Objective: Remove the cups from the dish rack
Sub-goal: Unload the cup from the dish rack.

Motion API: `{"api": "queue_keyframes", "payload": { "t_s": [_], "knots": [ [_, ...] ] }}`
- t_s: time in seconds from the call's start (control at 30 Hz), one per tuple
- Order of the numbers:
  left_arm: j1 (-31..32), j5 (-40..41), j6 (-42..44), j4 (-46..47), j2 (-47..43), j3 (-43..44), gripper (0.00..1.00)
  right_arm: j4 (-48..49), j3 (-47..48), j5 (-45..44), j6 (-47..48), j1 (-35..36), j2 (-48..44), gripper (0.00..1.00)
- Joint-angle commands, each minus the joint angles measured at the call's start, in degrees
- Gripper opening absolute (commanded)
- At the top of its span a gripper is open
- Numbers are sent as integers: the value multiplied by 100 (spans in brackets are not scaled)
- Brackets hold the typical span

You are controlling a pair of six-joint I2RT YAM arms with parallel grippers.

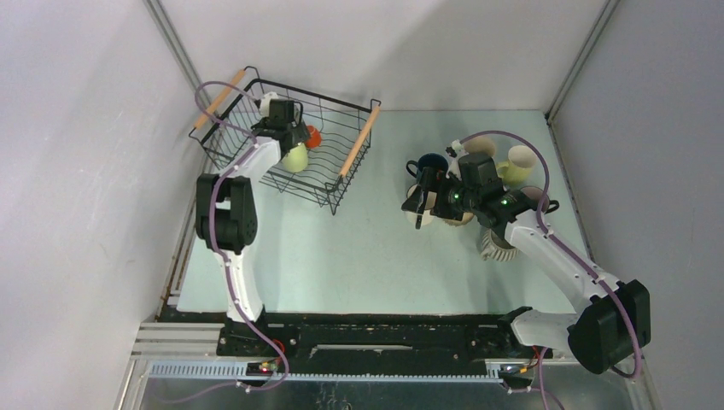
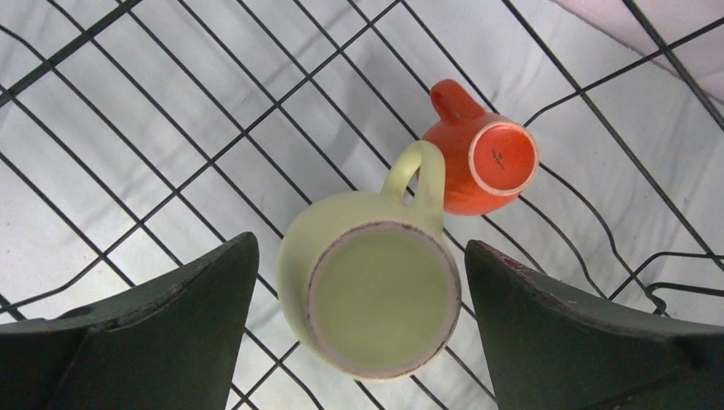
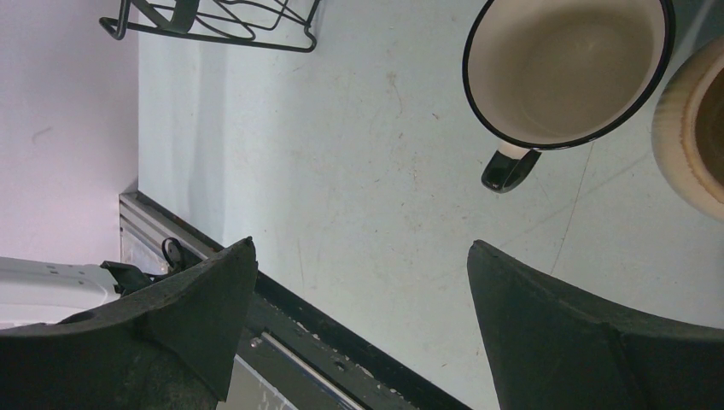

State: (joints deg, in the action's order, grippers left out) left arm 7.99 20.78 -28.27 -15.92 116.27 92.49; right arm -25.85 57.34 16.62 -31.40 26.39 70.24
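The black wire dish rack (image 1: pixel 357 141) with wooden handles stands at the back left. A pale green cup (image 1: pixel 295 158) (image 2: pixel 376 295) lies in it bottom up, its handle against an orange cup (image 1: pixel 312 135) (image 2: pixel 478 162), also bottom up. My left gripper (image 1: pixel 290 137) (image 2: pixel 360 239) hangs open over the green cup, one finger on each side, with a gap at both. My right gripper (image 1: pixel 423 201) (image 3: pixel 363 242) is open and empty above the table beside several unloaded cups, among them a cream cup with a black rim (image 3: pixel 568 68).
On the right half of the table stand a navy cup (image 1: pixel 429 164), a yellow one (image 1: pixel 515 166), a mauve one (image 1: pixel 540 198) and a ribbed striped one (image 1: pixel 495 246) (image 3: pixel 691 128). A rack corner (image 3: pixel 213 26) shows in the right wrist view. Grey walls close in three sides.
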Motion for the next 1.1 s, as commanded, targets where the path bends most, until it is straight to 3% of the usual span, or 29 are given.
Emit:
{"api": "queue_keyframes", "payload": {
  "t_s": [0.0, 0.9, 1.07],
  "knots": [
    [-45, -100, 261, -167, 232, 661, 97, 210, -22, -10, 12, 42, -41, 100],
    [238, 533, 969, -1278, 899, 1425, 92, 131, -136, -102, 22, 55, -311, 100],
    [258, 435, 955, -1511, 887, 1671, 70, 71, -138, -154, 53, 51, -446, 100]
  ]
}}
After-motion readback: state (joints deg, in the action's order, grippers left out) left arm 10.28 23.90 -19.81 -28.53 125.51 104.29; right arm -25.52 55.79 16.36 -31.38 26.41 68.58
